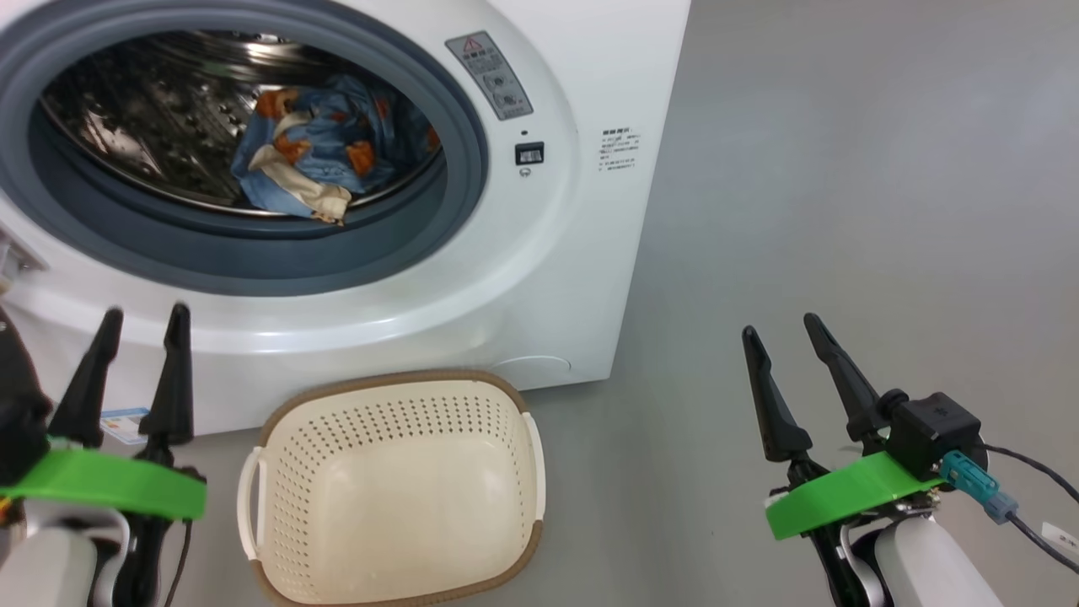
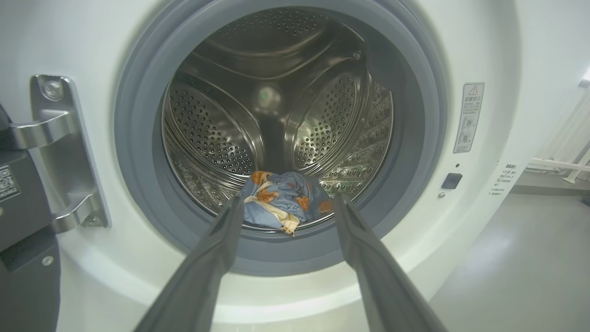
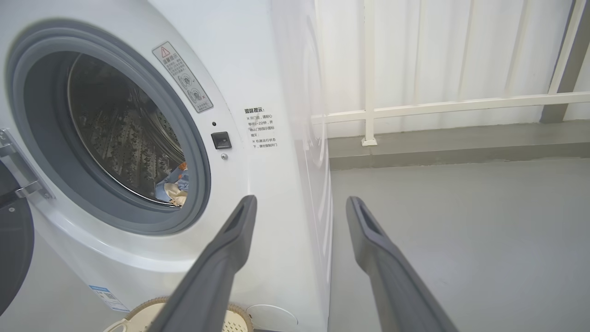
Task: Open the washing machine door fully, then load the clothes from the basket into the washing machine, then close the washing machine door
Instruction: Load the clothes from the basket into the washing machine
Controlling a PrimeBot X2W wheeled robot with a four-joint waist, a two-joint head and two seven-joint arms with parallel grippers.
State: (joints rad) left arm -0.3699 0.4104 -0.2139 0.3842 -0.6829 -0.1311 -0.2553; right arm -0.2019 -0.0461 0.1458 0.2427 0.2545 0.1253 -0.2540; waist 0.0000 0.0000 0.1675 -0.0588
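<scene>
The white washing machine (image 1: 582, 253) stands with its round mouth uncovered. The light blue clothes (image 1: 324, 152) with orange figures lie bundled at the bottom of the steel drum, also seen as clothes (image 2: 283, 203) and clothes (image 3: 177, 189). The cream basket (image 1: 396, 489) sits on the floor before the machine with nothing in it. The washing machine door (image 2: 23, 221) is swung out to the left on its metal hinge; only its dark edge shows. My left gripper (image 1: 143, 319) is open at the lower left, below the drum mouth. My right gripper (image 1: 782, 327) is open at the lower right, over bare floor.
Grey floor (image 1: 843, 211) stretches to the right of the machine. A white railing (image 3: 438, 106) and a pale wall stand behind it. The grey rubber gasket (image 2: 138, 138) rings the drum opening. A cable (image 1: 1037, 497) hangs off my right wrist.
</scene>
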